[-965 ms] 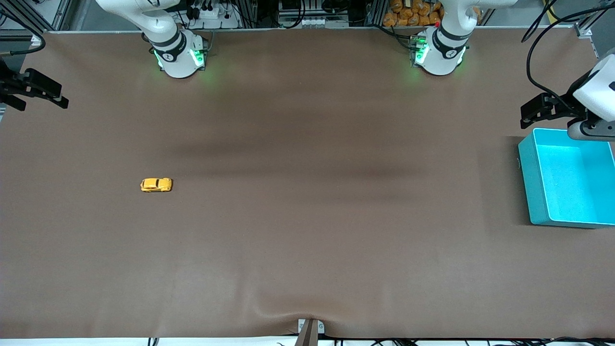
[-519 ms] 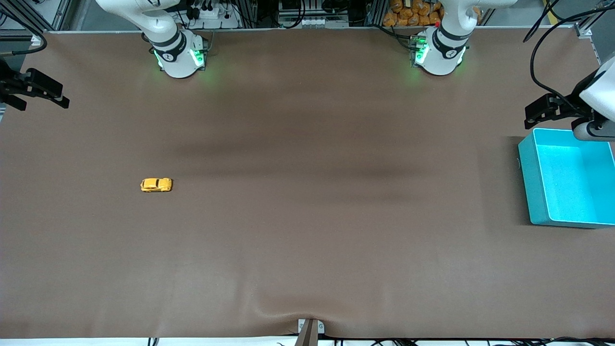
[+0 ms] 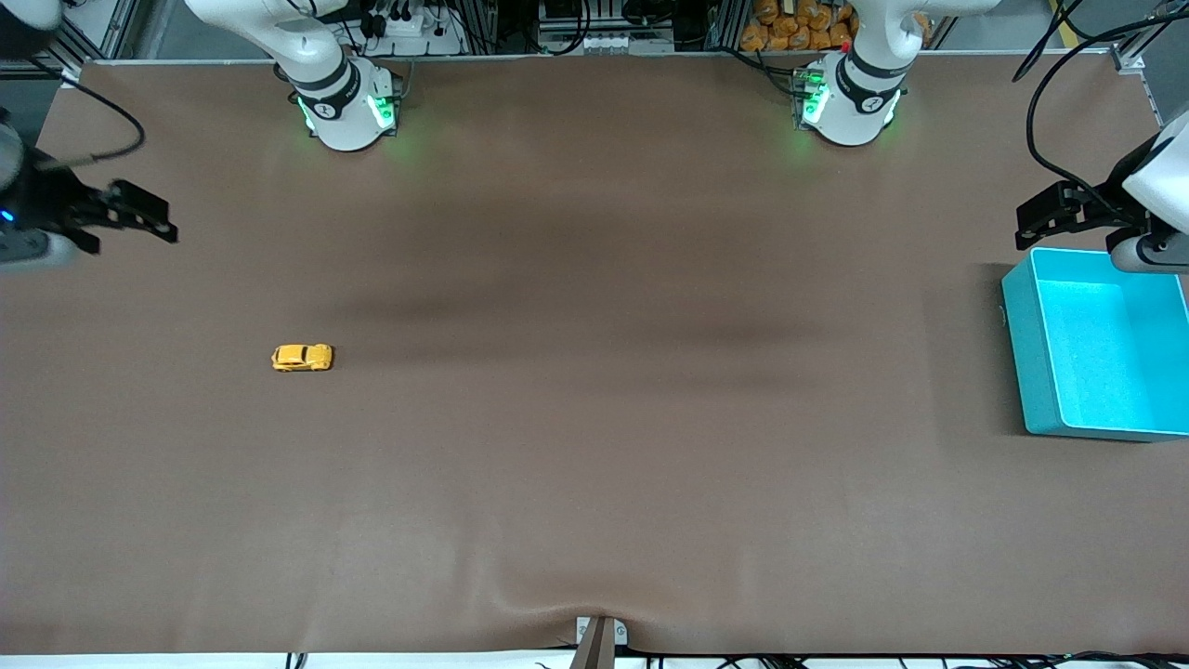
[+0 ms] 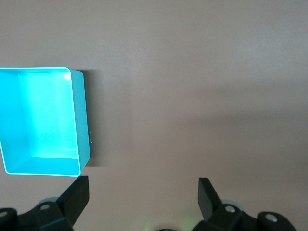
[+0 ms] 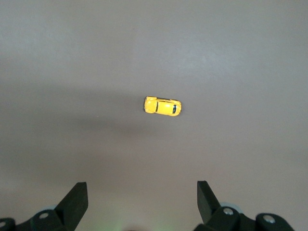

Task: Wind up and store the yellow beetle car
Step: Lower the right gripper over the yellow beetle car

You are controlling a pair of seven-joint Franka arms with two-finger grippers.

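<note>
Yellow beetle car (image 3: 302, 358) sits on the counter (image 3: 594, 418), well apart from the released right pincer (image 3: 149, 216); left pincer (image 3: 1040, 216), also released, hovers beside the teal bin (image 3: 1031, 372).

There is one toy car (image 3: 302, 358), small and yellow, and one bin (image 3: 1019, 344), teal and open-topped, both on a single brown table (image 3: 594, 483). Two robot arms are in view, each ending in one gripper: the left gripper (image 3: 1031, 218) and the right gripper (image 3: 153, 218), so two grippers in all. Each gripper has two dark fingers (image 5: 74, 204), spread apart, which makes four fingers altogether.
</note>
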